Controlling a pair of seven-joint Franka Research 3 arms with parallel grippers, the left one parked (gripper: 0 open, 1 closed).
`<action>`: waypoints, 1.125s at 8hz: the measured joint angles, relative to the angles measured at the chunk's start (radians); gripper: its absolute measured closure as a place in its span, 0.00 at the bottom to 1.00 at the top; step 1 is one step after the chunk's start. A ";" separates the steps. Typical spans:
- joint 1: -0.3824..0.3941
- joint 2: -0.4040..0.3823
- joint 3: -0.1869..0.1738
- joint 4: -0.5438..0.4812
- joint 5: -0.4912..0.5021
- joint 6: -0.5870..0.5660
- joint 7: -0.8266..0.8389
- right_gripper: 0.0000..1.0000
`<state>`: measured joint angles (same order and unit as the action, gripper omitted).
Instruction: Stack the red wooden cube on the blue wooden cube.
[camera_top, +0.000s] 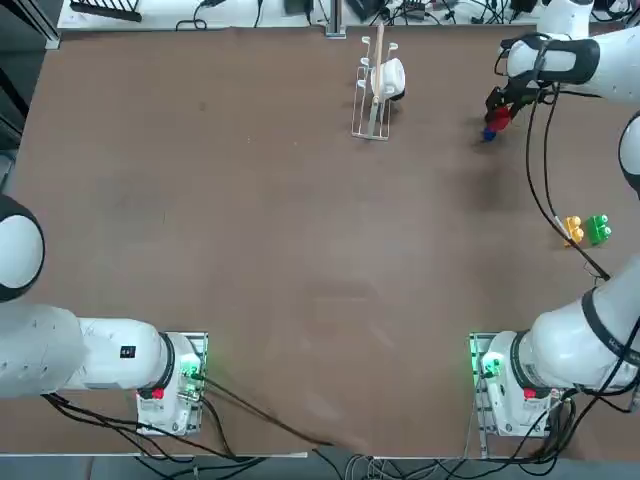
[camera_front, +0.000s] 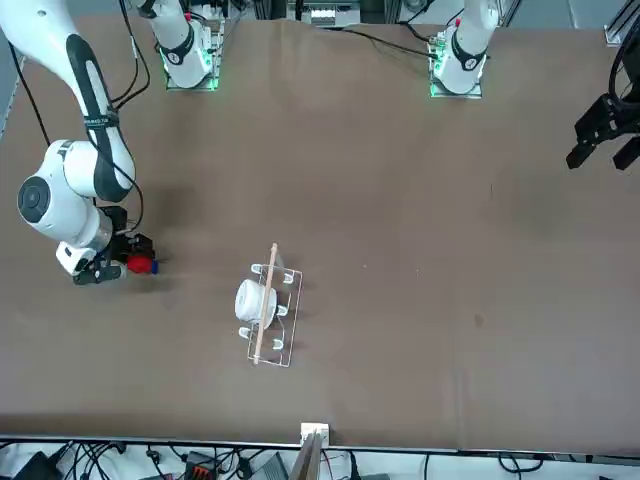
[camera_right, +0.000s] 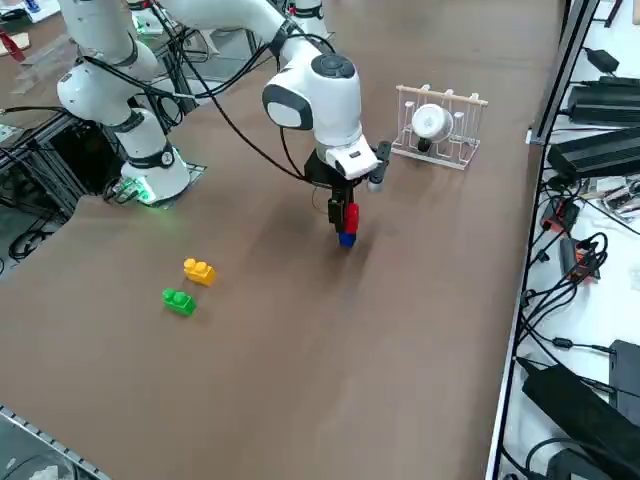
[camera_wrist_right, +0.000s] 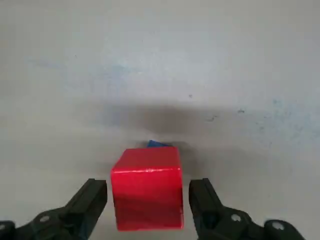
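The red wooden cube (camera_wrist_right: 147, 192) rests on the blue wooden cube (camera_wrist_right: 160, 145), of which only a thin edge shows behind it in the right wrist view. From the right side the red wooden cube (camera_right: 348, 214) sits directly above the blue wooden cube (camera_right: 347, 239) on the table. My right gripper (camera_wrist_right: 148, 192) straddles the red cube, open, with a narrow gap at each finger (camera_wrist_right: 92, 200). In the top view the right gripper (camera_top: 500, 112) is at the far right of the table, over the stack.
A yellow studded block (camera_top: 573, 229) and a green one (camera_top: 599, 229) lie nearer my base on the right. A wire rack holding a white cup (camera_top: 378, 88) stands to the left of the stack, at the far edge.
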<state>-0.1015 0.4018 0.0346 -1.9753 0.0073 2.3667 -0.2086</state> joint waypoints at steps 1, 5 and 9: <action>0.000 -0.003 0.000 0.010 0.000 0.003 0.000 0.00; 0.001 -0.133 0.001 0.091 0.001 -0.073 0.000 0.00; 0.007 -0.318 0.013 0.320 0.048 -0.572 0.234 0.00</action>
<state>-0.0948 0.0842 0.0480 -1.6550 0.0550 1.7946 0.0254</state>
